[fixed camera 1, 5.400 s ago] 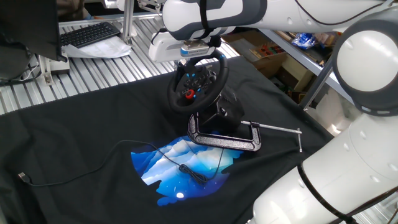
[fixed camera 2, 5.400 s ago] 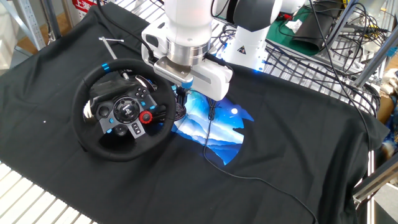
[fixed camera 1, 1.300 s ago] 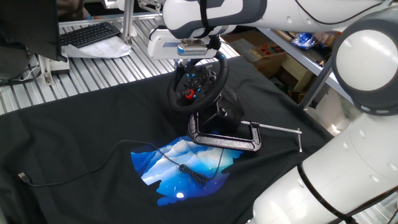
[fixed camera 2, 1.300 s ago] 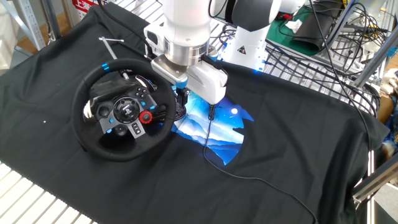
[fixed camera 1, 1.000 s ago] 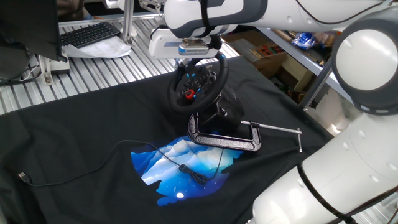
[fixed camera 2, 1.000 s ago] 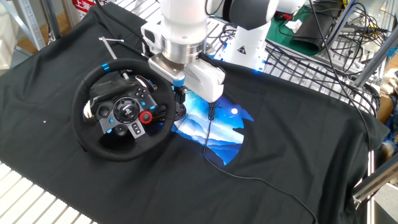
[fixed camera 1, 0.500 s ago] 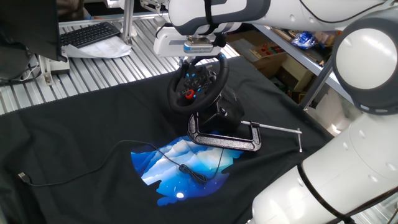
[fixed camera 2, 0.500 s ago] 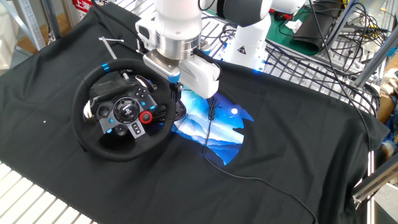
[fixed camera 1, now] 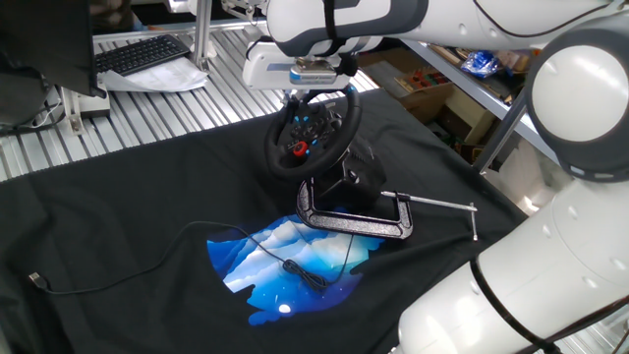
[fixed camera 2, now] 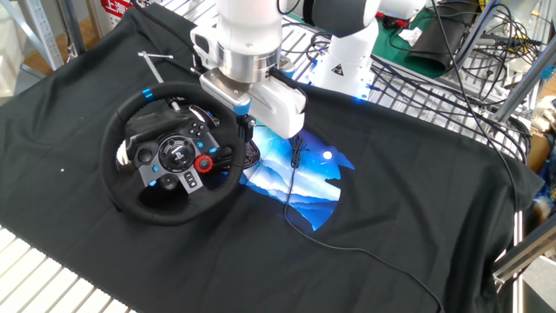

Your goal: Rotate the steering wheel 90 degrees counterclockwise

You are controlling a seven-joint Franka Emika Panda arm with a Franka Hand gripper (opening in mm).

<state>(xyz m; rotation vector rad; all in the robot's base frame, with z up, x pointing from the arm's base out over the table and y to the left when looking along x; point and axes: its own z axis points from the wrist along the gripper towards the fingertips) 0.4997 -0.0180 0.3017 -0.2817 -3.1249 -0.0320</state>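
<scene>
The black steering wheel stands tilted on its base on the black cloth. Its hub shows a red button and blue buttons. The blue stripe sits at the rim's upper left in the other fixed view. My gripper hangs from the white hand right at the rim's upper right edge. In one fixed view the gripper is at the top of the rim. The hand hides most of the fingers, so I cannot tell whether they close on the rim.
A metal C-clamp with a long screw rod holds the wheel's base. A thin cable runs across the cloth's blue print. A keyboard lies on the metal bench behind.
The hand has shifted slightly sideways over the last second. The wheel and its blue stripe have not turned.
</scene>
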